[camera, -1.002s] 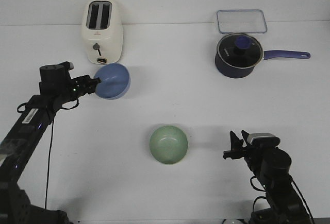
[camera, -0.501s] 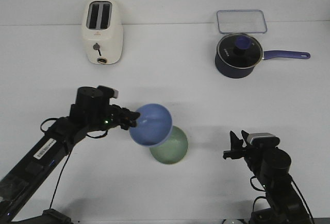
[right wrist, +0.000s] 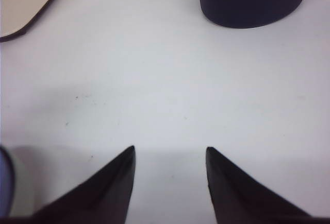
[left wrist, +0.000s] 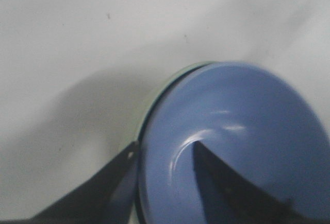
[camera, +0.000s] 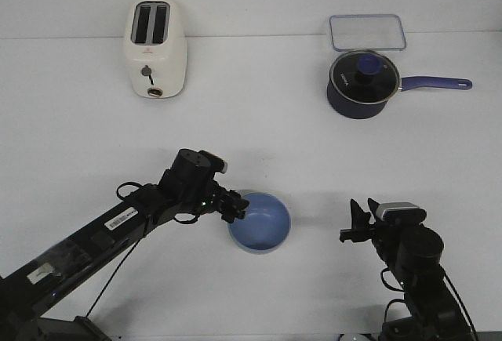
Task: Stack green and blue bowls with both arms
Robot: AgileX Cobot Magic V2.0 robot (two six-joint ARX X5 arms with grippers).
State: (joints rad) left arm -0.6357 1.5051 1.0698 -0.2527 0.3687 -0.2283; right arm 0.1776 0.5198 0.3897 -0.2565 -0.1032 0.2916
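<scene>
The blue bowl sits inside the green bowl at the table's front middle. In the front view the green bowl is hidden under it. In the left wrist view only a thin pale green rim shows beside the blue bowl. My left gripper is opening at the blue bowl's left rim, one finger inside and one outside. My right gripper is open and empty to the right of the bowls, apart from them; it also shows in the right wrist view.
A cream toaster stands at the back left. A dark blue saucepan with a glass lid and a clear lidded container stand at the back right. The saucepan's base also shows in the right wrist view.
My left arm has carried the blue bowl from beside the toaster forward and right, then down into the green bowl. The right arm has not moved.
</scene>
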